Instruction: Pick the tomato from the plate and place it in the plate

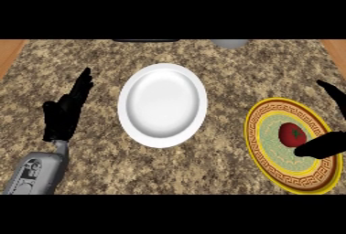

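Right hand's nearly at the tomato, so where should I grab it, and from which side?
Grip the tomato round its widest part, coming from above and the right, where the right hand already is. It sits stem-up and free on the patterned plate, and the low rim blocks nothing.

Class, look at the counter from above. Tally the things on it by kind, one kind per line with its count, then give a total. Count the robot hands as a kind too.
Plates: 2, a white plate and a patterned yellow plate
Tomatoes: 1, the tomato on the patterned plate
Robot hands: 2, left robot hand and right robot hand
Dark objects: 1, the dark object at the far edge
Grey round objects: 1, the grey round object at the far edge
Total: 7
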{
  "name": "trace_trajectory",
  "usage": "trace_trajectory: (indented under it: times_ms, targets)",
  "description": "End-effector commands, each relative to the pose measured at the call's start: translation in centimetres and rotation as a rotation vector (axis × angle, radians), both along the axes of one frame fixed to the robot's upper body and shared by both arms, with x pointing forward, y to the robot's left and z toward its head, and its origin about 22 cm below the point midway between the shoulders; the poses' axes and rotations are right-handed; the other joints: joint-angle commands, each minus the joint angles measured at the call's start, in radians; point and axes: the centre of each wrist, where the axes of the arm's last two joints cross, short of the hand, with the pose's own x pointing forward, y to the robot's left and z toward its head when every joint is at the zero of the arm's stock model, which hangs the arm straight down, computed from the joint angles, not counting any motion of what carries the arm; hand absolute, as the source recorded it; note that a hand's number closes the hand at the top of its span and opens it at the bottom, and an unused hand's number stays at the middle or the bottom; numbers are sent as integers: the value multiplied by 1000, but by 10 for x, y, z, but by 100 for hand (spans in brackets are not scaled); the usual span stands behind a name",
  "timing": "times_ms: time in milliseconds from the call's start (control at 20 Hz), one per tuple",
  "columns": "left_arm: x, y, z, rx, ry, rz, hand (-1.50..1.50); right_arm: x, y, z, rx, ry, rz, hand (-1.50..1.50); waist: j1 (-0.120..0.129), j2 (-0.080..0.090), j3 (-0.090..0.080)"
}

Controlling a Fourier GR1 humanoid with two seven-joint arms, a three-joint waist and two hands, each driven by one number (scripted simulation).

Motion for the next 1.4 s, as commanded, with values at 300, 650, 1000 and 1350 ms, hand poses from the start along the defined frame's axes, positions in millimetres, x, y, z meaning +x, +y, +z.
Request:
trace_trajectory:
  times_ms: [300,650,1000,1350]
  targets:
    - [-7,2,20,4,1,-5,0,12,3,-54,-48,193,10,-150,3,-1,1]
    - [4,-12,1,-2,-2,-17,0,28,-14,-63,-50,242,26,-150,-1,1,0]
    - [-4,-8,-13,11,-17,21,0,22,-41,-104,-4,247,1,-150,-1,0,1]
    - [0,4,4,-10,11,-2,0,19,-26,-122,-107,167,23,150,1,0,1]
